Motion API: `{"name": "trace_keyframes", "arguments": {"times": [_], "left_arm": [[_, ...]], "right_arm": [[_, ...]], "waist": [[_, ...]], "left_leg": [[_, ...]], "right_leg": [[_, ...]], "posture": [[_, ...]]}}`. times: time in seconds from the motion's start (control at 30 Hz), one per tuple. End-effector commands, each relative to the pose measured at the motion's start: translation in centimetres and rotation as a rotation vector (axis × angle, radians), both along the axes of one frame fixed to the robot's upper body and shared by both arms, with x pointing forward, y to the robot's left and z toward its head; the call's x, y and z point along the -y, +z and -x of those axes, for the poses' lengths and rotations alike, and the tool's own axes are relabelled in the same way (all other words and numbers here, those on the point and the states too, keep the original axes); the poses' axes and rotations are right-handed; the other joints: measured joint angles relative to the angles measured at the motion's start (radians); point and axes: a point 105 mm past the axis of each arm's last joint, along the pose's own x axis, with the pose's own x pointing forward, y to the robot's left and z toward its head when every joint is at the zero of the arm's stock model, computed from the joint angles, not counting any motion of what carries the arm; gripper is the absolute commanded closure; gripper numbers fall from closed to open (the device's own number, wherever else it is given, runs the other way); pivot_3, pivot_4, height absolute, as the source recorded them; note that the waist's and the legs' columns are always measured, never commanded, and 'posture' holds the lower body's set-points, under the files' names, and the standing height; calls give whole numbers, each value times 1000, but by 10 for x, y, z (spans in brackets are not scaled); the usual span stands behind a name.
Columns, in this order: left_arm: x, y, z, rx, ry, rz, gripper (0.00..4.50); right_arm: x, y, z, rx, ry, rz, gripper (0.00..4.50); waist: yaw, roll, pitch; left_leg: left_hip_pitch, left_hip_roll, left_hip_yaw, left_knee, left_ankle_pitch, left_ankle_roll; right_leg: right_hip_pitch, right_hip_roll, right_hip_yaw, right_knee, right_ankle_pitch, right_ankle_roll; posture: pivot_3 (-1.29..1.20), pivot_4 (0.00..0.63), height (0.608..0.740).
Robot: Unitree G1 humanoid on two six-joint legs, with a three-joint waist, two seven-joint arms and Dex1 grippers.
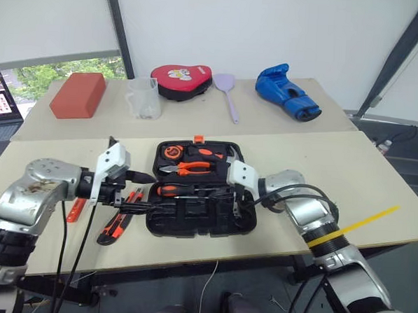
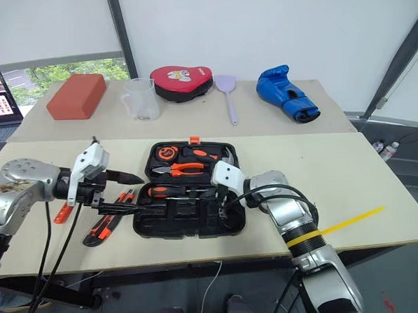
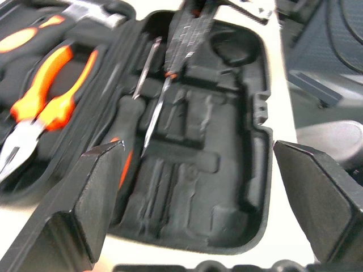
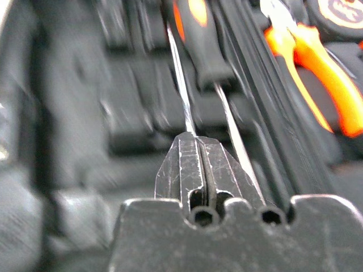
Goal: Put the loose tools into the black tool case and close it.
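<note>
Grippers first, since they're closest to the table edge: left gripper [image 1: 138, 192] hangs at about 9 o'clock of the black tool case [image 1: 273, 268], fingers spread wide with nothing between them. Under and beside it, on the bare table [image 1: 375, 193], lie a utility knife [image 1: 112, 230] and a slim orange tester screwdriver [image 1: 75, 210], both outside the case. Right gripper [image 4: 199, 164] comes in from 3 o'clock, fingers pressed tight together over the near half of the case; a thin metal shaft [image 4: 180, 85] runs out from the fingertips, but I can't tell if it's pinched. One screwdriver [image 1: 183, 190] lies in the case by the hinge. Case is open flat, with orange-handled pliers [image 1: 187, 169] and tape measure [image 1: 172, 152] in the far half. Further back at 12 o'clock: a clear jug [image 1: 143, 98], red mitt [image 1: 181, 80], lilac spatula [image 1: 227, 89], blue boxing glove [image 1: 288, 92], and red block [image 1: 78, 94] at 10.
</note>
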Motion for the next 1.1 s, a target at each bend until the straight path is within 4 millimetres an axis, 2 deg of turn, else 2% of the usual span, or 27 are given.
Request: {"name": "trace_keyframes", "arguments": {"times": [0.03,0.1,0.13,0.27,0.33,0.4,0.5,0.63,0.8,0.87,0.97,1.1], "left_arm": [[-44,14,9,83,284,48,0],[-69,8,23,79,445,57,0],[-80,1,34,63,513,44,0],[-117,-25,68,1,700,-39,0],[-132,-32,75,-8,780,-67,0],[-141,-35,73,-19,841,-67,0],[-144,-34,58,-48,882,-19,0],[-129,-33,34,-108,823,5,0],[-128,-43,12,-181,864,-19,0],[-132,-55,0,-226,913,-54,0],[-132,-63,-7,-262,923,-82,0],[-130,-71,-4,-303,884,-93,964]], "right_arm": [[8,62,23,16,63,-151,3654],[11,70,38,8,98,-155,3062],[13,72,44,3,113,-154,2603],[15,71,63,-7,159,-128,1269],[15,70,68,-8,164,-116,543],[15,68,70,-10,165,-112,33],[13,66,72,-6,169,-100,33],[11,67,71,18,159,-96,33],[11,67,72,26,149,-92,33],[11,66,74,35,136,-90,33],[13,66,75,39,122,-95,33],[19,65,74,51,81,-92,0]], "waist": [[2,0,0],[6,0,0],[6,0,0],[11,0,0],[17,0,0],[31,0,0],[45,-1,0],[48,-3,-1],[29,-3,-1],[21,-3,-1],[17,-3,-1],[16,-3,-1]], "left_leg": [[0,0,0,-1,0,-1],[0,-1,0,-5,-1,-1],[1,0,0,-7,-1,-1],[3,-1,0,-12,-1,-1],[3,-1,0,-11,-4,-6],[3,-1,0,-9,-5,-8],[4,-1,-1,-8,-6,-9],[7,-1,-2,-5,-5,-9],[7,-1,-2,-5,-4,-8],[7,-1,-1,-7,-3,-6],[7,-2,-2,-8,-3,-6],[7,-2,-1,-8,-5,-8]], "right_leg": [[-1,0,-2,0,0,-1],[-2,0,-6,-1,0,-1],[-2,0,-8,-2,0,-1],[0,-4,-16,-4,0,-2],[0,-6,-20,-4,0,-3],[2,-8,-20,-5,0,-3],[6,-8,-20,-5,1,-3],[9,-8,-20,-3,1,-3],[6,-7,-22,-2,1,-4],[5,-7,-23,-2,2,-5],[4,-7,-26,-3,2,-5],[5,-7,-24,-3,2,-5]], "posture": [[0,150,740],[0,150,740],[0,150,740],[0,150,740],[0,150,740],[0,150,740],[0,150,740],[0,150,740],[0,150,740],[0,150,740],[0,150,740],[0,150,740]]}}
